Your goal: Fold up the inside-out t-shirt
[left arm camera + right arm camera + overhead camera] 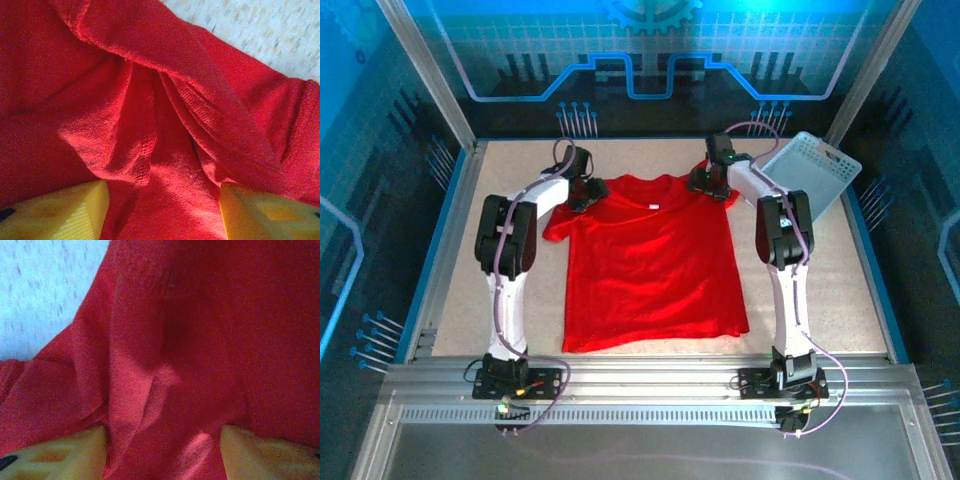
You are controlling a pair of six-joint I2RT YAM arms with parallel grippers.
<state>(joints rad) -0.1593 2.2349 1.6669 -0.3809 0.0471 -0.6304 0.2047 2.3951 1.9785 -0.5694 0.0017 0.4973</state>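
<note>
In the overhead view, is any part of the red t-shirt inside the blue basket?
No, the t-shirt lies spread on the table, apart from the basket at the far right.

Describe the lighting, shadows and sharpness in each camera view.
Top external: blue-tinted light on the enclosure, soft overall, the bright red cloth t-shirt evenly lit and oversaturated. Left wrist: close and grainy, deep shadows in the shirt's folds, speckled tabletop blurred. Right wrist: dimmer, murky red, weave hardly resolved, tabletop washed out bluish.
</note>
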